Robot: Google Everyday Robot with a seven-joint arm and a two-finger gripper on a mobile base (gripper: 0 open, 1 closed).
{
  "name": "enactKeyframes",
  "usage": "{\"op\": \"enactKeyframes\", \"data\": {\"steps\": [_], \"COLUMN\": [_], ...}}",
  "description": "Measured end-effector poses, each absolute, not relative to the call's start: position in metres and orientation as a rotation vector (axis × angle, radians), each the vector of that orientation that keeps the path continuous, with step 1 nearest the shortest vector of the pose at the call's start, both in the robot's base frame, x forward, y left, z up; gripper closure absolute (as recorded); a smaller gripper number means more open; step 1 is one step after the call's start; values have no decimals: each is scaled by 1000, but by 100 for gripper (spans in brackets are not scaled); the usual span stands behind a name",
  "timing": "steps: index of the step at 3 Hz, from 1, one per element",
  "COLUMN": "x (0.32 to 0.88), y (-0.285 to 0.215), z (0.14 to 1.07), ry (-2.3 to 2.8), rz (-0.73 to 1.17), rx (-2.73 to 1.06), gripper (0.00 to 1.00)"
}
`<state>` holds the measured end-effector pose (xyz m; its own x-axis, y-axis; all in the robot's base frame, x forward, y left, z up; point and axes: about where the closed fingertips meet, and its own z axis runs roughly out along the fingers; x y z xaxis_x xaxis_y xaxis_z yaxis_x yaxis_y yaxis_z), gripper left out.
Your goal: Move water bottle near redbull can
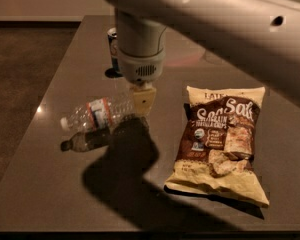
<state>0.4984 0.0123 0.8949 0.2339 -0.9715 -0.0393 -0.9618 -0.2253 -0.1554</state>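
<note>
Single camera view, set high and close, looking steeply down and forward over the table (pixel 45 189) toward its far edge and the floor (pixel 25 59) beyond. The arm (pixel 230 24) crosses the top of the frame from the right, very near the lens. The gripper (pixel 143 100), clamped on the water bottle (pixel 97 114), hangs at centre-left.

Dim and warm-toned, lit from above, with small glints on the glossy table (pixel 35 184) near its left edge. Broad dark shadow thrown toward the near edge below the gripper (pixel 142 101), poised mid-table clasping the water bottle (pixel 97 113), its own dark shadow just beneath. Dull sheen across the chip bag (pixel 220 144).
</note>
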Motion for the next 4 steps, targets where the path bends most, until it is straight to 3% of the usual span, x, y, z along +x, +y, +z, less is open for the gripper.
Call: {"op": "enactKeyframes", "data": {"steps": [2, 4], "x": [576, 626], "y": [-18, -13], "z": [926, 919], "ry": [2005, 2036], "rz": [-112, -137], "rx": [-2095, -2017], "gripper": [100, 100]}}
